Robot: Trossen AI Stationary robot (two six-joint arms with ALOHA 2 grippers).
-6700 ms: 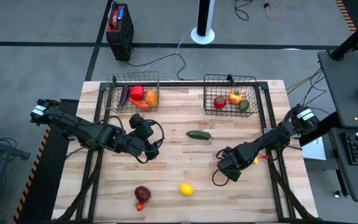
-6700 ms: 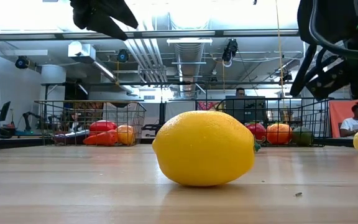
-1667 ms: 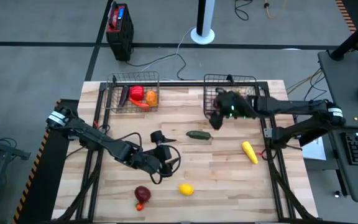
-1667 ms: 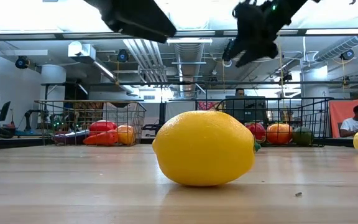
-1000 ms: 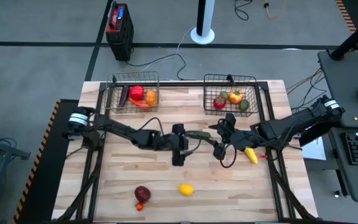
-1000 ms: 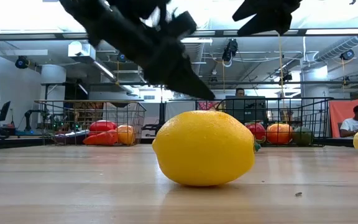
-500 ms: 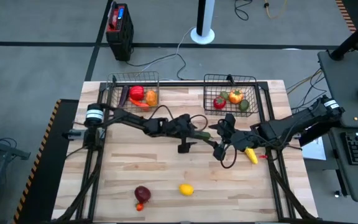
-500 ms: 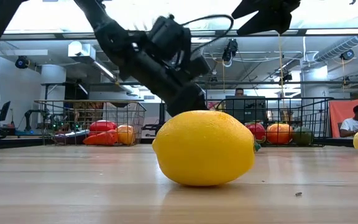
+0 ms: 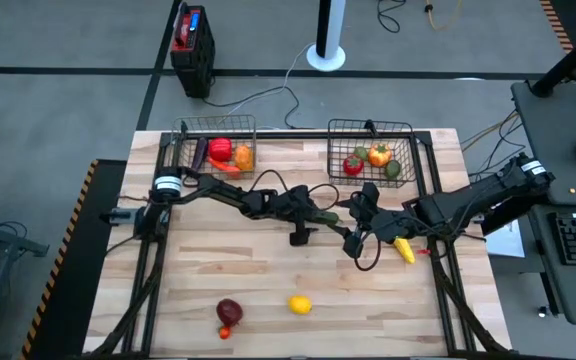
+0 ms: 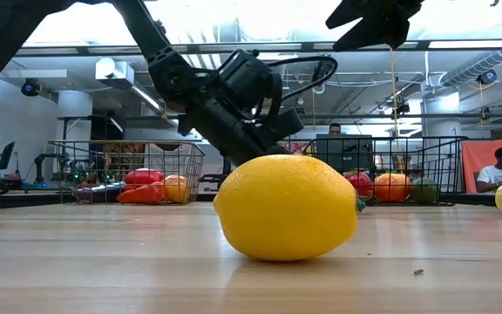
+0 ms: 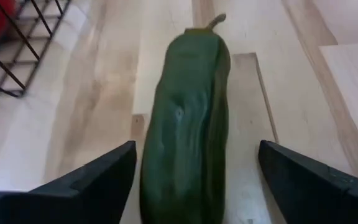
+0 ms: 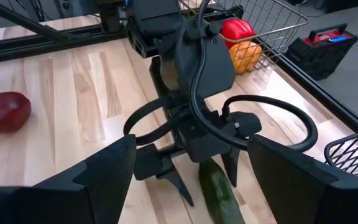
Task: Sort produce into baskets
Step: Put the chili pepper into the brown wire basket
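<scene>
Since the earlier frame, the left gripper (image 9: 313, 218) has advanced to the cucumber (image 11: 185, 124); its fingers (image 11: 98, 180) are spread, one on each side of it. Centre and lower before closing. Just beyond, the right gripper (image 9: 360, 222) waits, fingers spread. Farther off stand the baskets (image 9: 215, 128).

Left end effector (image 9: 313, 217) low, fingers spread; right end effector (image 9: 360, 215) raised, open-fingered.

Lemon (image 10: 286, 208) close up on table (image 10: 103, 262)
</scene>
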